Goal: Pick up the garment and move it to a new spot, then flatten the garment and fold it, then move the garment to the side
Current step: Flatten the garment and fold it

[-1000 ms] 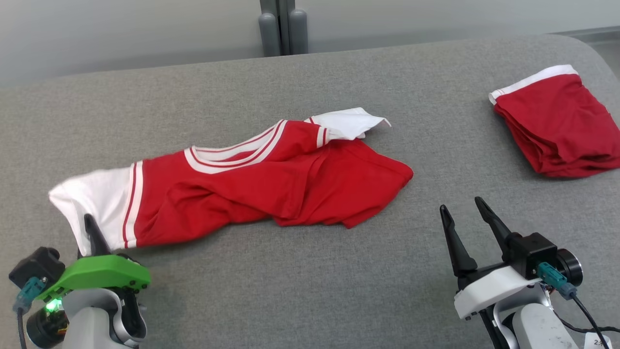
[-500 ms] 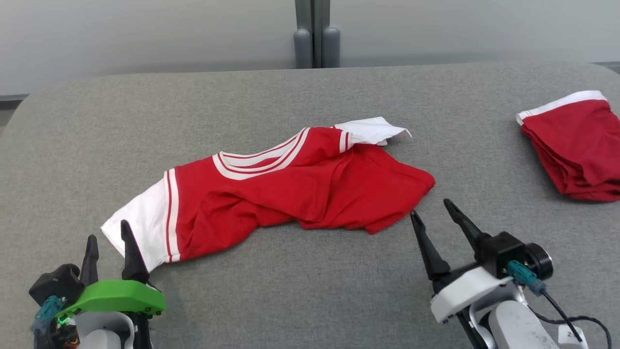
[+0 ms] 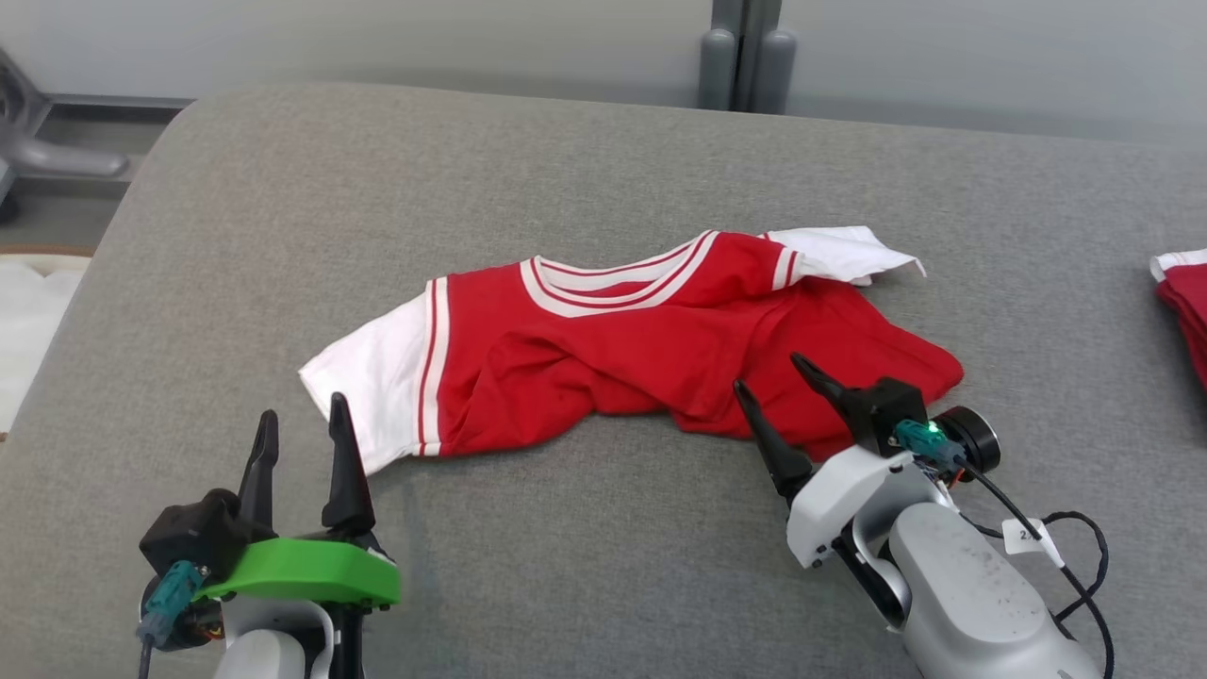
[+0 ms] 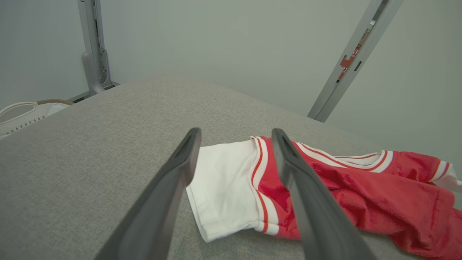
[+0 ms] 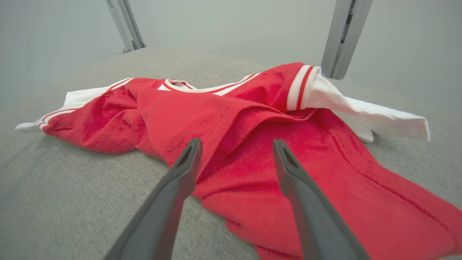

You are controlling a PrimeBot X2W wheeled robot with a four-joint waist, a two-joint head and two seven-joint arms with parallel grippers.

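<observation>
Shirt (image 3: 651, 368) lay crumpled mid-worktop (image 3: 283, 207); left pincer (image 3: 304, 407) gaped wide beside the white sleeve (image 3: 368, 377), right pincer (image 3: 768, 372) wide at the red hem (image 5: 252, 202), seemingly placed to flatten it

There is one crumpled red shirt (image 3: 660, 358) with white stripes, and it has two white sleeves (image 3: 372, 377). There is one more red cloth with a white edge (image 3: 1190, 302), so that makes two red clothes. There is one soft grey cloth-covered counter (image 3: 283, 236). There are two robot grippers, the left gripper (image 3: 304, 407) and the right gripper (image 3: 768, 371). Each has two long dark fingers (image 3: 343, 462), four in all. There are two round grey posts (image 3: 717, 66).
</observation>
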